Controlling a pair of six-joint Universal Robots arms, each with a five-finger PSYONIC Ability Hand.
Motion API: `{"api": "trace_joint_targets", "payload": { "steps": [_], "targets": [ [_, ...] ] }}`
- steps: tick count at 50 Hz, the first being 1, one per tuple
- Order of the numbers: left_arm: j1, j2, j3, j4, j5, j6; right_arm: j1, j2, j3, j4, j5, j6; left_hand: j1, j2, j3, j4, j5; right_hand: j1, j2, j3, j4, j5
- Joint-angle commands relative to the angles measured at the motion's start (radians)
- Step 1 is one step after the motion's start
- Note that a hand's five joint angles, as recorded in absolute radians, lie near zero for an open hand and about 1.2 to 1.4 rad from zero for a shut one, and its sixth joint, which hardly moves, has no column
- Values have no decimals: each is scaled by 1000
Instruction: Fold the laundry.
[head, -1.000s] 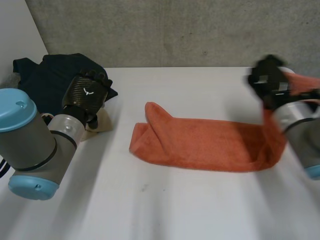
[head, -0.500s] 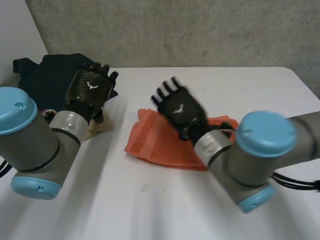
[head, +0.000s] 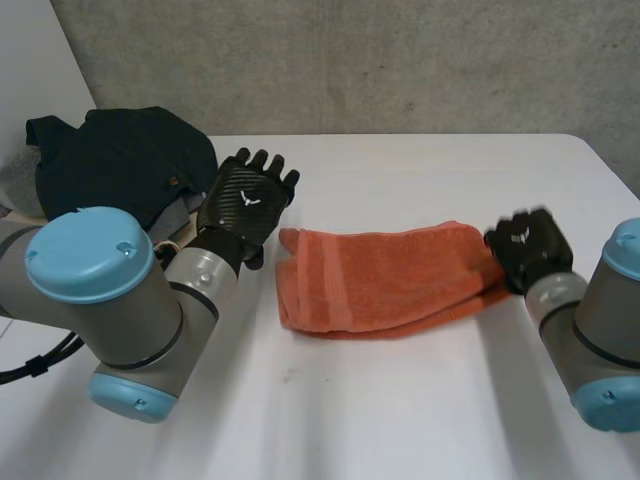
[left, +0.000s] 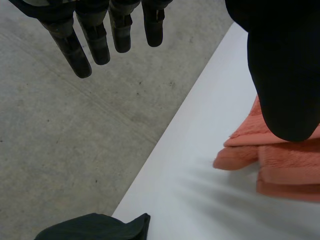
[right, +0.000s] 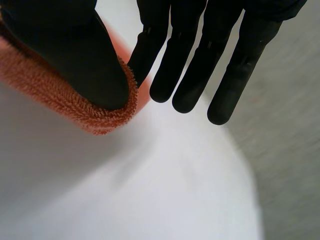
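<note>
An orange towel (head: 385, 275) lies folded in half in the middle of the white table (head: 400, 410). My right hand (head: 528, 248) is at the towel's right end. In the right wrist view its thumb (right: 75, 55) presses the towel's fluffy edge (right: 100, 122) against the straight fingers (right: 182, 75). My left hand (head: 247, 200) hovers open just beyond the towel's left end, palm down and fingers straight. In the left wrist view the towel's layered end (left: 280, 160) lies under the thumb (left: 285, 75), apart from it.
A heap of dark clothes (head: 115, 160) sits at the table's back left corner, with its edge (left: 95, 227) beside my left hand. A grey cloth (head: 15, 185) lies at the heap's left side. The table's far edge and the concrete floor (left: 65, 140) lie past the left fingertips.
My right hand has swung from the towel's left end back to its right end. The towel now lies folded and flatter. My left hand has moved right, toward the towel's left end.
</note>
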Motion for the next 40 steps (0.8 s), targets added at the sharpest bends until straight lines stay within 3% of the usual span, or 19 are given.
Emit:
{"api": "trace_joint_targets", "payload": {
  "steps": [1, 4, 8, 13, 17, 18, 19, 20, 24, 30, 35, 40],
  "targets": [
    [28, 66, -46, -4, -2, -1, 185, -80, -74, -88, -9, -29, -13, -36, -42, -30, -50, 277, 213, 207, 199, 256],
    [53, 89, -67, -1, -2, -1, 253, -47, -94, -120, -75, -25, -13, -36, -42, -30, -50, 277, 213, 207, 199, 256],
    [63, 108, -75, -1, -7, -11, 377, 43, -108, -145, -302, -25, -13, -36, -42, -30, -50, 277, 213, 207, 199, 256],
    [73, 112, -76, -4, -10, -57, 403, 140, -113, -90, -471, -16, -13, -36, -42, -30, -50, 277, 213, 207, 199, 256],
    [79, 111, -67, -2, -8, -108, 403, 169, -169, -15, -451, 18, -13, -36, -42, -30, -50, 206, 142, 135, 127, 185],
    [79, 109, -64, -2, -8, -114, 403, 167, -188, -4, -419, 55, -13, -36, -42, -30, -50, -452, -516, -522, -530, -473],
    [80, 109, -60, -2, -8, -119, 400, 166, -195, -2, -395, 81, -13, -36, -42, -30, -50, -807, -871, -878, -886, -828],
    [80, 108, -55, -1, -8, -125, 397, 166, -200, 1, -366, 110, -13, -36, -42, -30, -50, -945, -1008, -1015, -1023, -966],
    [68, 96, -15, 2, -8, -152, 327, 99, -203, 8, -263, 323, -13, -36, -42, -30, -50, -945, -1008, -1015, -1023, -966],
    [-22, 36, 80, -5, -7, -267, 233, -32, -194, 47, -227, 670, -13, -36, -42, -30, -50, -945, -1008, -1015, -1023, -966],
    [-102, -54, 184, -63, -4, -390, 170, -20, -244, 191, -215, 715, -12, -35, -41, -29, -49, -945, -1008, -1015, -1023, -966],
    [-118, -186, 296, -205, -27, -438, 161, 106, -389, 350, -212, 693, 0, -24, -29, -17, -37, -945, -1008, -1015, -1023, -966]
  ]
}}
